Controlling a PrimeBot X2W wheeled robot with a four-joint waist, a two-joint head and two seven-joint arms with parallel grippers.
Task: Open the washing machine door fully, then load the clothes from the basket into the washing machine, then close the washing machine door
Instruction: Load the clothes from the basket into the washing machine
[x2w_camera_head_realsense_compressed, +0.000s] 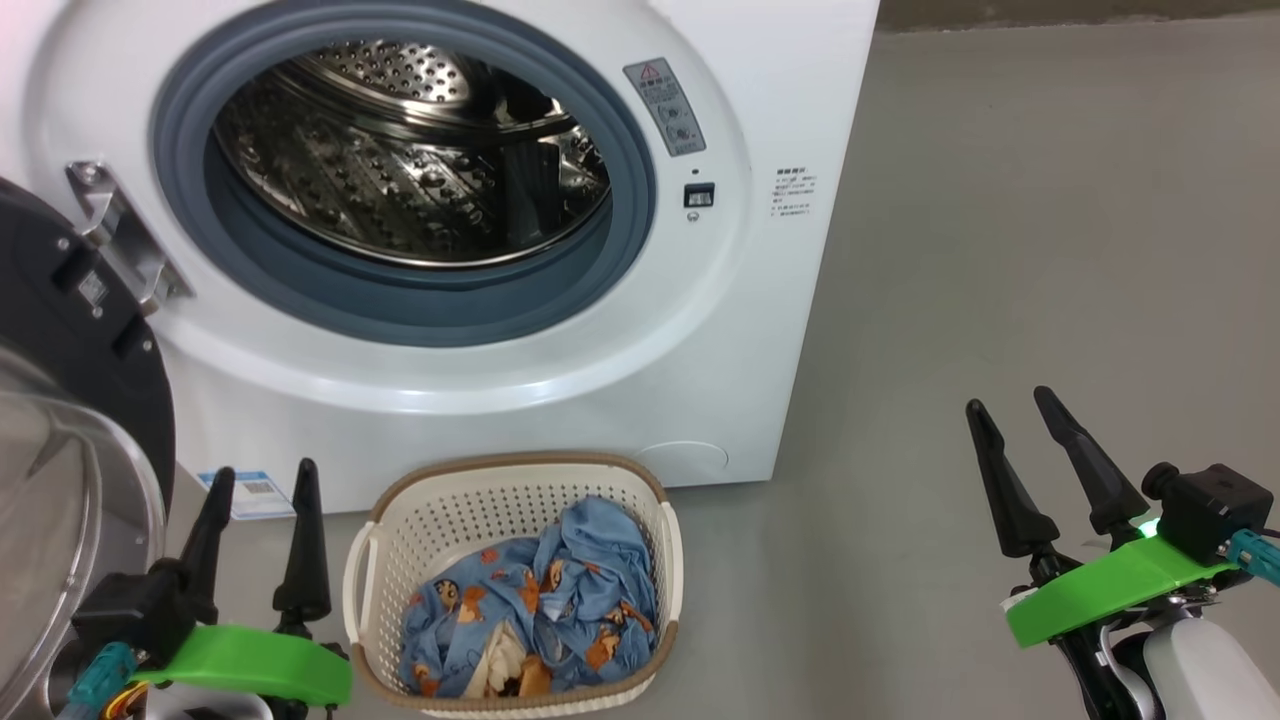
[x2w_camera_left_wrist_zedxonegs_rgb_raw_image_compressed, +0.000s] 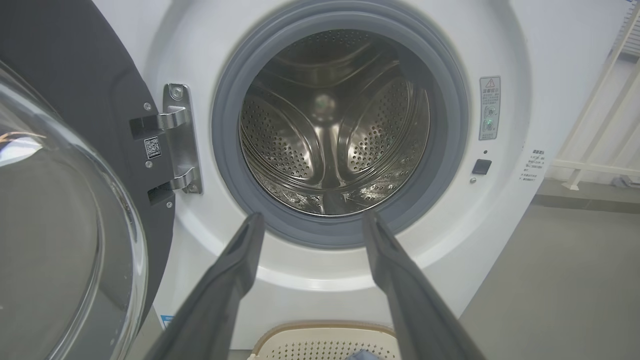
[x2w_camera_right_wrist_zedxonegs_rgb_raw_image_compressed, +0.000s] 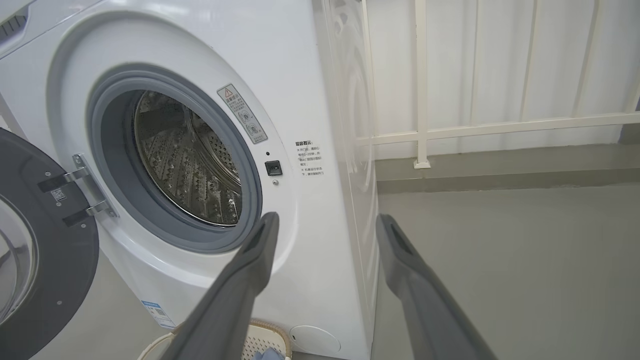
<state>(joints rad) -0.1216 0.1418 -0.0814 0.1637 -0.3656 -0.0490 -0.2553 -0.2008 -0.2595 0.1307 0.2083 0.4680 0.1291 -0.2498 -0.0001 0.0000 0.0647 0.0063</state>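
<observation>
Clothes (x2w_camera_head_realsense_compressed: 545, 600) lie crumpled in the basket (x2w_camera_head_realsense_compressed: 450, 520), which stands on the floor (x2w_camera_head_realsense_compressed: 1000, 250) just to the right of the left pincer (x2w_camera_head_realsense_compressed: 264, 470) and well to the left of the right pincer (x2w_camera_head_realsense_compressed: 1010, 400). Both pincers have their fingers spread wide and hold nothing. Very near the left pincer, on its left side, is the washing machine door (x2w_camera_head_realsense_compressed: 60, 300), swung open, with its glass bowl bulging toward the arm. Beyond the fingertips of both pincers stands the washing machine (x2w_camera_head_realsense_compressed: 740, 300), and deeper inside it the drum (x2w_camera_head_realsense_compressed: 410, 150), with no cloth in it, so I judge that loading is the step now. Some things may go wrong from here. If the left arm swings outward while it reaches to the basket, it can bump the door. The basket looks light, so a pinch that catches its wall may lift or tip it. A loose end of cloth may fall on the gasket (x2w_camera_head_realsense_compressed: 400, 315) and be trapped when the door closes
</observation>
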